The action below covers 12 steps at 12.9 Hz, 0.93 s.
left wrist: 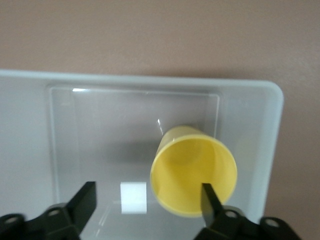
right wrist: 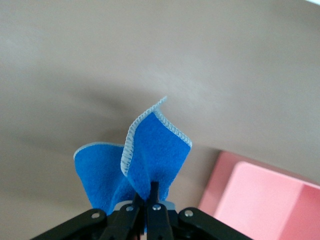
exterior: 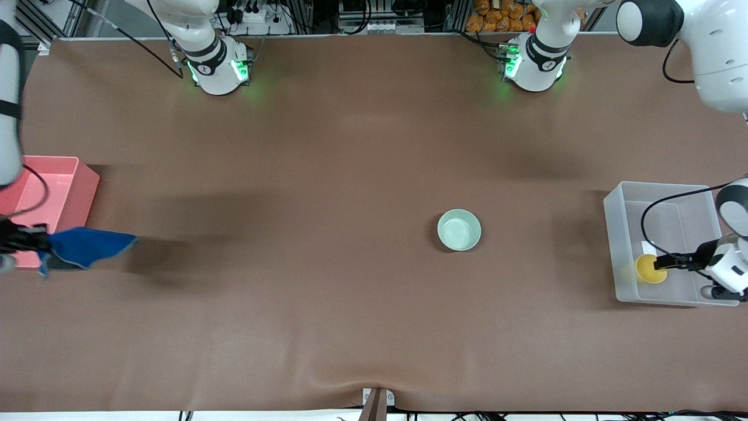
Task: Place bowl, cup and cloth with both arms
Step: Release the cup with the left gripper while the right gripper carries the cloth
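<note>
the right gripper (exterior: pixel 44 242) is clamped on the cloth (exterior: pixel 87 245), its fingers pinched together on one bunched edge, so the blue fabric hangs and trails freely from that single hold; it is in the air at the corner of the pink bin (exterior: pixel 49 193) at the right arm's end of the table, which reads as a carry toward that bin; the cloth's long axis runs out from the pinch toward the middle of the table, ending in a point, and in the right wrist view the cloth (right wrist: pixel 142 165) shows a folded flap with its grey stitched edge curling up away from the right gripper (right wrist: pixel 150 202)

the left gripper (exterior: pixel 660 263) hangs in the clear bin (exterior: pixel 616 245) at the left arm's end of the table, fingers spread apart; the cup (exterior: pixel 650 269) is inside that bin, near the corner closest to the front camera; in the left wrist view one finger of the left gripper (left wrist: pixel 150 197) overlaps the rim of the cup (left wrist: pixel 194 172), the other is well apart from it, so i judge the cup is let go or about to be; its open mouth faces up toward the wrist camera, its axis roughly upright, perhaps a little tilted; whether it rests on the bin floor i cannot tell

the bowl (exterior: pixel 459 230) sits upright, mouth up, alone on the brown table (exterior: pixel 327 175), between the two bins and nearer the clear one, not yet handled
</note>
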Each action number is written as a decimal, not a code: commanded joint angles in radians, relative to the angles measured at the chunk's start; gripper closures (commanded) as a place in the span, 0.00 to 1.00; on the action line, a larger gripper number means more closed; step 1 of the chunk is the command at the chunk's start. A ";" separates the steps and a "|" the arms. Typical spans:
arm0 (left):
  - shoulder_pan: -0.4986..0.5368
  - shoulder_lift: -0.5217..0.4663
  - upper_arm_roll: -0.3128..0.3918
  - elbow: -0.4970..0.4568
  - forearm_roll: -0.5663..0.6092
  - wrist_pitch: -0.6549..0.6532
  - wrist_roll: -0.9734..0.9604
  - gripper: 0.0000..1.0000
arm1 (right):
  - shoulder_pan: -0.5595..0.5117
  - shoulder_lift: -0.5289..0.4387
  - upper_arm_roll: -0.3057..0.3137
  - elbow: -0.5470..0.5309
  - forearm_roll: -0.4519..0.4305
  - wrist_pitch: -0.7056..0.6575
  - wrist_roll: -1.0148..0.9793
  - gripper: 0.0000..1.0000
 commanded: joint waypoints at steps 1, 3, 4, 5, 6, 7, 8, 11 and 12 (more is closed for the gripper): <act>-0.018 -0.103 0.014 -0.015 0.015 -0.108 -0.010 0.00 | -0.146 -0.030 0.020 -0.022 0.018 -0.009 -0.131 1.00; -0.090 -0.164 0.009 -0.037 0.080 -0.174 -0.213 0.00 | -0.246 -0.045 0.021 -0.022 0.020 -0.012 -0.223 1.00; -0.114 -0.207 -0.006 -0.069 0.129 -0.175 -0.286 0.00 | -0.292 -0.056 0.022 -0.022 0.026 -0.012 -0.263 1.00; -0.108 -0.253 -0.053 -0.107 0.136 -0.175 -0.321 0.00 | -0.329 -0.063 0.022 -0.022 0.032 -0.018 -0.296 1.00; -0.105 -0.305 -0.083 -0.173 0.140 -0.169 -0.329 0.00 | -0.363 -0.073 0.022 -0.022 0.045 -0.024 -0.329 1.00; -0.110 -0.360 -0.101 -0.248 0.141 -0.143 -0.363 0.00 | -0.391 -0.076 0.022 -0.022 0.061 -0.027 -0.358 1.00; -0.114 -0.411 -0.149 -0.329 0.147 -0.093 -0.456 0.00 | -0.417 -0.077 0.020 -0.024 0.070 -0.041 -0.383 1.00; -0.111 -0.470 -0.349 -0.477 0.280 0.004 -0.796 0.01 | -0.475 -0.070 0.020 -0.030 0.107 -0.084 -0.425 1.00; -0.116 -0.453 -0.392 -0.483 0.309 0.018 -0.864 0.02 | -0.481 -0.065 0.020 -0.031 0.110 -0.091 -0.425 1.00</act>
